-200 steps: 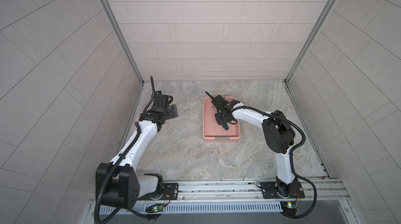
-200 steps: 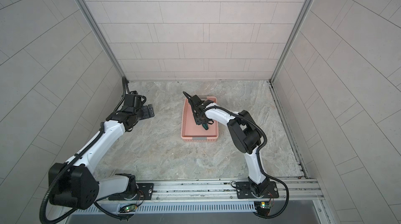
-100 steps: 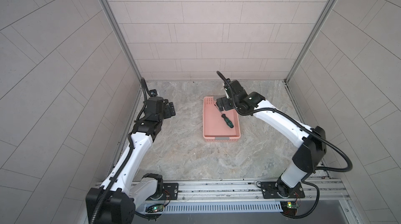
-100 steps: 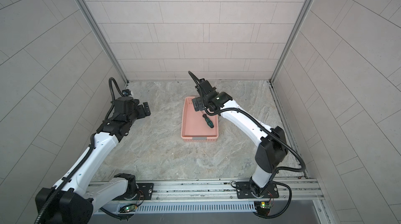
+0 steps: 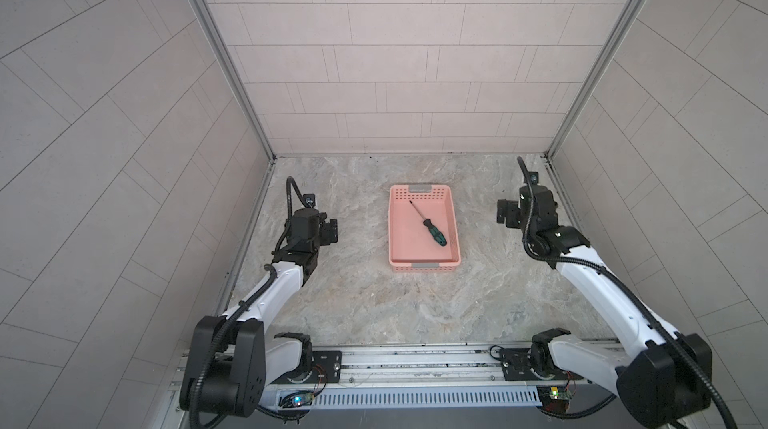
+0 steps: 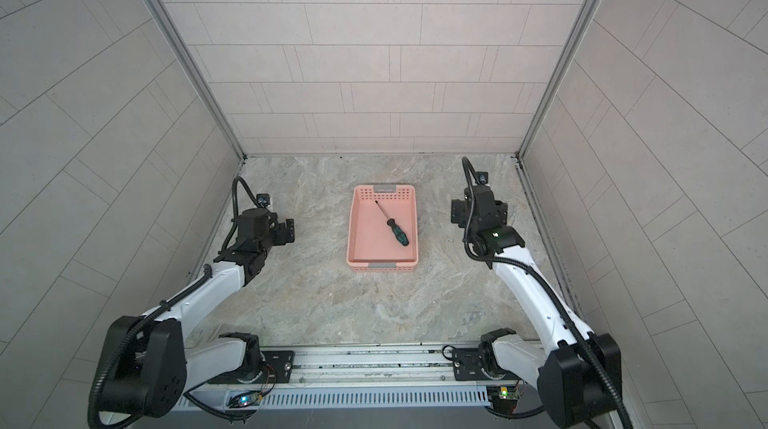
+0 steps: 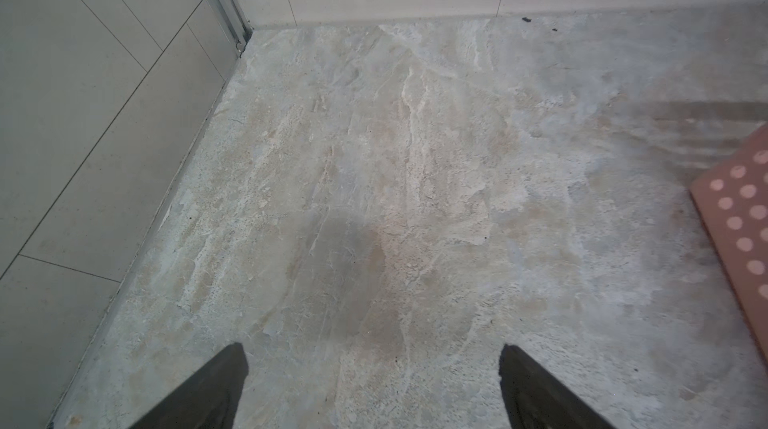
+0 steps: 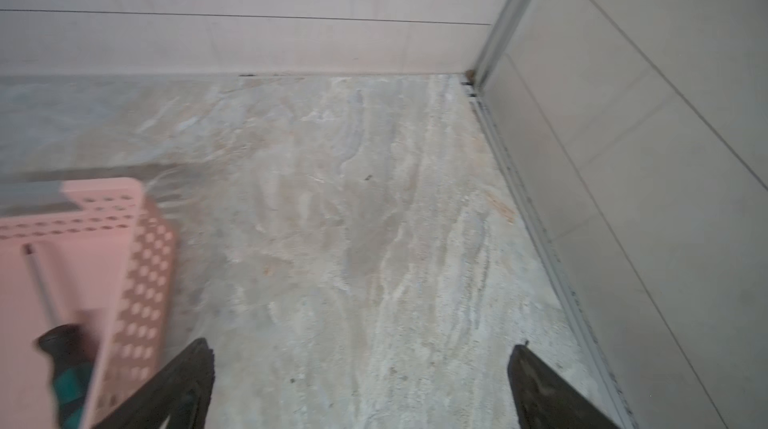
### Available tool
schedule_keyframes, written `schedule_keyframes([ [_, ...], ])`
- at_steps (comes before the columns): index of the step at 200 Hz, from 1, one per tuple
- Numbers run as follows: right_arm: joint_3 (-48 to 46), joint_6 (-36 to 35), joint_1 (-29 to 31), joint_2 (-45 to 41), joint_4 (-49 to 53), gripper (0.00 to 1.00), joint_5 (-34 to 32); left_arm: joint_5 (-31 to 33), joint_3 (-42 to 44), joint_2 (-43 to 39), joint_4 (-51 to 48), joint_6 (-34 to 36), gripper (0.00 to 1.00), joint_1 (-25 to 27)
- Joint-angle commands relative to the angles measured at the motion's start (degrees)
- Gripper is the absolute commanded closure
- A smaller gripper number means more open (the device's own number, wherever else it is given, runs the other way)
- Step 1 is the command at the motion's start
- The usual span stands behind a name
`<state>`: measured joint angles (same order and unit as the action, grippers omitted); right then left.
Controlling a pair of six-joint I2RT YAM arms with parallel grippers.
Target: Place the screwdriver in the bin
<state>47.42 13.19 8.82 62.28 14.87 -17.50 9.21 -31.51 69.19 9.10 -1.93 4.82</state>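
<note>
no readable text anywhere, even on the bin's grey patches.

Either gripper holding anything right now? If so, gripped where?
Nothing is held. The left gripper and right gripper are both open and empty, well clear of the bin. The screwdriver lies loose inside it.

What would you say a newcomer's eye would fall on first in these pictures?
The salmon-pink bin in the middle of the grey marbled table stands out first, with the green-handled screwdriver lying diagonally inside it. The left gripper and right gripper hang open and empty to either side, well away from the bin.
</note>
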Motion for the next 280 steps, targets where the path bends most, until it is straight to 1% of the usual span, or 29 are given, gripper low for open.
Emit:
schedule_keyframes([
  [1,-8.3,-1.2,-3.9,-1.3,-15.5,0.00,-2.5,-3.3,1.2,2.3,12.0,2.2,0.00,-2.2],
  [14,-12.4,-1.3,-5.2,0.3,-20.7,0.00,-3.3,-6.0,1.4,4.8,14.2,1.9,0.00,-3.5],
  [26,-16.2,-2.8,-5.3,2.7,-26.3,0.00,-4.6,-7.3,1.6,6.9,16.7,1.3,0.00,-4.6],
  [36,-18.4,-3.1,-5.3,5.0,-30.9,0.00,-5.6,-9.8,1.7,9.0,18.5,0.7,0.00,-5.5],
  [56,-22.0,-3.5,-5.2,10.2,-40.9,0.00,-5.8,-10.8,2.0,13.2,22.0,0.7,0.00,-5.9],
  [68,-23.2,-4.0,-5.2,13.5,-45.7,0.00,-6.0,-12.1,0.5,14.6,20.5,1.3,0.00,-5.9],
  [72,-23.2,-4.7,-5.2,14.4,-47.2,0.00,-6.0,-12.2,0.5,15.0,20.6,1.4,0.00,-6.0],
  [80,-21.9,-4.7,-5.1,15.0,-45.7,0.00,-5.8,-11.6,1.3,16.1,22.5,1.0,0.00,-5.9],
  [90,-22.2,-6.1,-4.8,16.5,-49.2,0.00,-5.1,-11.1,1.2,16.9,23.1,0.8,0.00,-6.0],
  [101,-22.0,-6.4,-4.6,19.1,-50.8,0.00,-5.2,-11.1,1.2,16.9,23.0,0.9,0.00,-6.0],
  [115,-23.8,-7.4,-3.9,23.2,-57.4,0.01,-4.7,-10.9,1.3,17.0,23.3,0.9,0.00,-5.9],
  [120,-24.1,-9.9,-3.2,25.1,-60.9,0.00,-4.8,-11.0,1.2,17.2,23.3,1.1,0.00,-5.9],
  [123,-24.2,-10.3,-2.8,25.8,-62.1,0.00,-5.5,-10.9,1.1,17.3,23.2,1.2,0.00,-5.8],
  [128,-24.2,-10.1,-2.9,25.3,-61.3,0.00,-5.5,-10.7,0.8,17.5,22.8,1.3,0.00,-5.6],
  [136,-23.2,-7.8,-3.2,23.8,-56.4,0.00,-5.3,-10.2,0.6,17.5,22.5,1.5,0.00,-5.5],
  [145,-23.8,-9.2,-3.2,25.1,-59.8,0.00,-5.3,-8.8,0.9,17.4,22.8,1.1,0.00,-5.1],
  [156,-22.9,-7.8,-3.6,24.3,-56.5,0.00,-4.8,-6.3,0.9,17.7,23.0,0.5,0.00,-4.8],
  [163,-23.2,-8.3,-3.6,24.9,-58.2,0.00,-4.7,-4.3,0.9,17.8,22.9,0.2,0.00,-4.3],
  [168,-23.0,-8.1,-3.7,24.8,-57.5,0.00,-4.7,-2.7,0.9,18.0,23.1,0.1,0.00,-4.0],
  [195,-22.6,-8.0,-3.9,25.0,-56.9,0.00,-4.4,-1.9,1.7,17.5,24.0,0.4,0.00,-3.4],
  [204,-22.6,-8.1,-3.9,24.9,-56.9,0.00,-4.1,-1.3,3.2,18.2,27.5,1.0,0.00,-2.9],
  [211,-22.5,-9.1,-3.9,24.9,-56.7,0.00,-1.9,-0.7,4.3,18.4,29.3,0.7,0.00,-2.8],
  [222,-22.3,-9.8,-3.8,25.1,-56.4,0.00,-0.5,-0.6,4.2,18.6,29.1,0.7,0.00,-2.8],
  [280,-22.8,-9.8,-3.9,24.5,-57.0,0.00,-0.4,-1.7,3.3,19.5,28.3,0.0,0.00,-3.6],
])
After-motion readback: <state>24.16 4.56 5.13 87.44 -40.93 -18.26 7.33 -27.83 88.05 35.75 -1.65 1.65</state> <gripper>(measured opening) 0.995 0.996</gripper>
